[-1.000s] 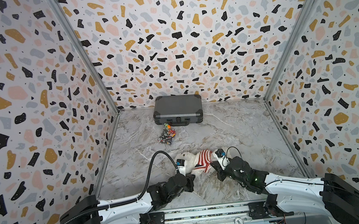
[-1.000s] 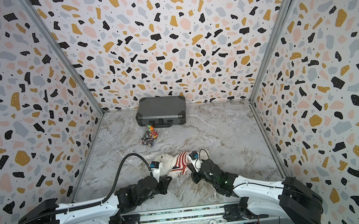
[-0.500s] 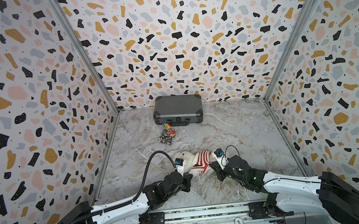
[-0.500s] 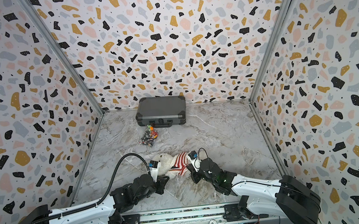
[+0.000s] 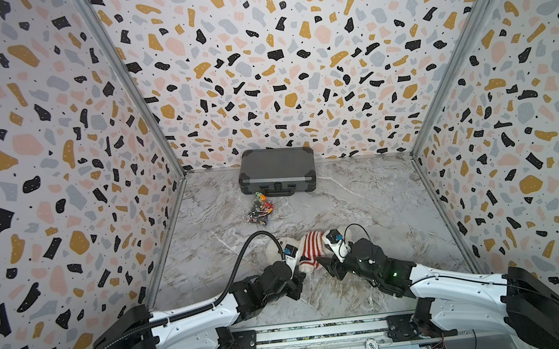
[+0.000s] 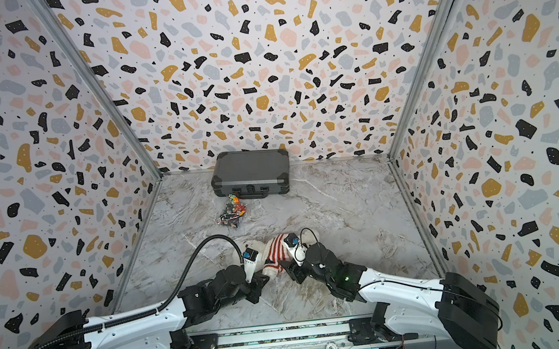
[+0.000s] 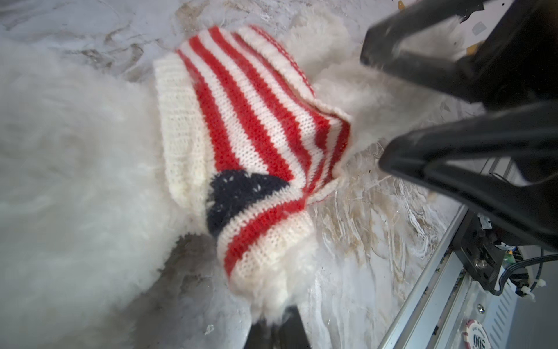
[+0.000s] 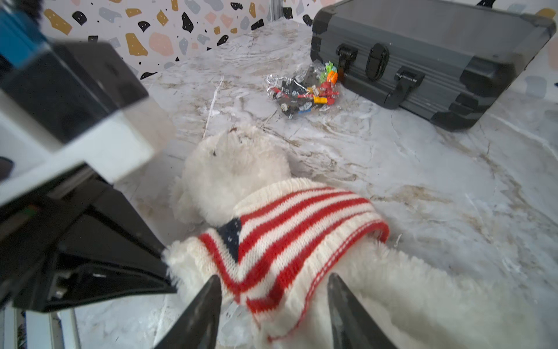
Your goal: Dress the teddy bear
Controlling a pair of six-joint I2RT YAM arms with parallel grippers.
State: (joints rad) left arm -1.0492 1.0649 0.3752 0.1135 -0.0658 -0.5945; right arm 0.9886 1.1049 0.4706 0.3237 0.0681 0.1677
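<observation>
The teddy bear (image 8: 232, 175) lies on the marble-patterned bench (image 5: 360, 209) in the near middle, head to the left and body running right, between the two arms. A red-and-white striped sweater (image 8: 296, 229) with a dark blue patch at the shoulder covers its torso. The white collar sits at the neck and the hem lies across the lower body. The near paw pokes out of a sleeve cuff, and the left gripper (image 8: 167, 270) is pinched together on that fluffy paw tip, its black fingers meeting right at the fur. The right gripper (image 8: 274, 302) stands with its jaws apart, one finger (image 8: 205, 311) on each side of the sweater's hem, holding nothing; whether the tips touch the knit cannot be told. At the far wall, left of centre, a closed grey case (image 5: 276, 174) lies flat. Just in front of it sits a clear bag of small coloured parts (image 5: 260, 212), well apart from the bear.
</observation>
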